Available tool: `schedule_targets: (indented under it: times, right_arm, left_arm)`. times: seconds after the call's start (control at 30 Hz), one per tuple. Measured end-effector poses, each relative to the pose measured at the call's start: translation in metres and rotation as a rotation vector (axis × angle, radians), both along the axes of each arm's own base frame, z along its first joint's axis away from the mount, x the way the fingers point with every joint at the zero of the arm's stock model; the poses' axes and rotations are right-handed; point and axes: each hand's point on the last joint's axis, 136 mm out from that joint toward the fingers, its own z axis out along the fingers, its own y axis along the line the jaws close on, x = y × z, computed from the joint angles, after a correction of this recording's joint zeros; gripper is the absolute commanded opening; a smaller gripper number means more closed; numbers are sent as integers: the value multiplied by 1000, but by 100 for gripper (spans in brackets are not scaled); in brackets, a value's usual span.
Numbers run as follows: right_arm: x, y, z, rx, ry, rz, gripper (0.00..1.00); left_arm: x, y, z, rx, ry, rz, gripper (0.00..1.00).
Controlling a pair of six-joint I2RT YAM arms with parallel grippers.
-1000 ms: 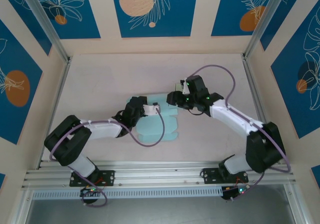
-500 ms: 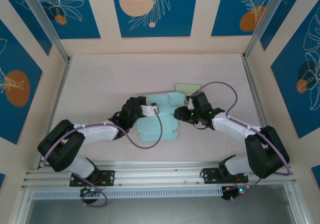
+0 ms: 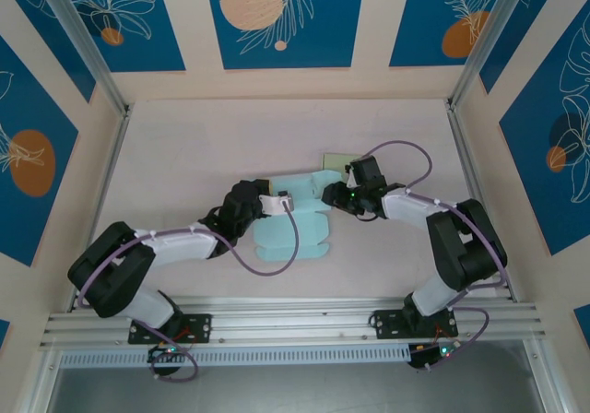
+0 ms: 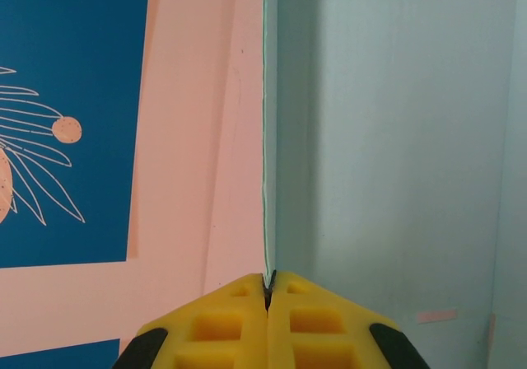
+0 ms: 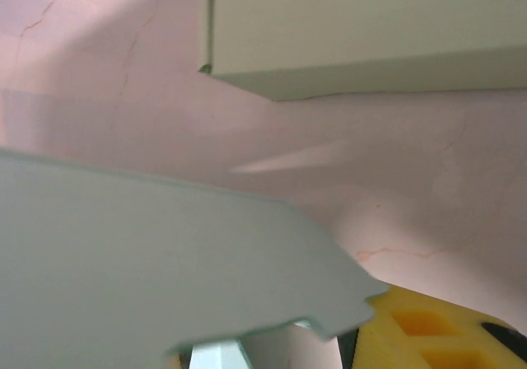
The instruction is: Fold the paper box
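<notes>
The light blue paper box lies partly flat at the table's middle. My left gripper is shut on the thin edge of a raised panel at the box's far left. In the left wrist view the yellow fingertips pinch that panel, which stands edge-on. My right gripper is at the box's far right corner. Seen from the right wrist, a notched blue flap lies across the right gripper. Its jaws stand apart, with one yellow finger showing beside the flap's tip.
A pale green flat box lies on the table just behind the right gripper, also close ahead in the right wrist view. Purple cables loop off both wrists. Aluminium rails run along the table's left, right and near edges.
The right arm has swung its gripper nearer and down to the box's right flap, uncovering the pale green box. The left gripper stayed shut on the panel and barely shifted.
</notes>
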Motion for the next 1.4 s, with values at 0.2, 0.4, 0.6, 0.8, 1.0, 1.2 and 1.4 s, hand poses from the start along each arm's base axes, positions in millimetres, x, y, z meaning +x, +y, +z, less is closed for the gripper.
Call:
schedule_targets:
  times: [0.2, 0.4, 0.6, 0.8, 1.0, 1.2, 1.4]
  right_arm:
    - [1, 3, -9, 14, 19, 10, 49]
    - [3, 13, -8, 50, 7, 36, 43]
    - [-1, 24, -8, 59, 7, 58, 41]
    - [-4, 31, -5, 72, 9, 62, 36]
    - [-1, 38, -2, 111, 12, 45, 29]
    - [-6, 58, -6, 157, 29, 75, 31]
    - [-9, 75, -5, 187, 24, 99, 33]
  left_arm:
    - [0, 0, 0, -4, 2, 2, 0]
    - [0, 0, 0, -10, 5, 4, 0]
    - [1, 3, -2, 0, 7, 18, 0]
    - [4, 7, -10, 34, 17, 46, 0]
    - [9, 7, -15, 64, 17, 69, 0]
    - [9, 4, -14, 72, 9, 72, 0]
    - [7, 1, -12, 74, -5, 71, 0]
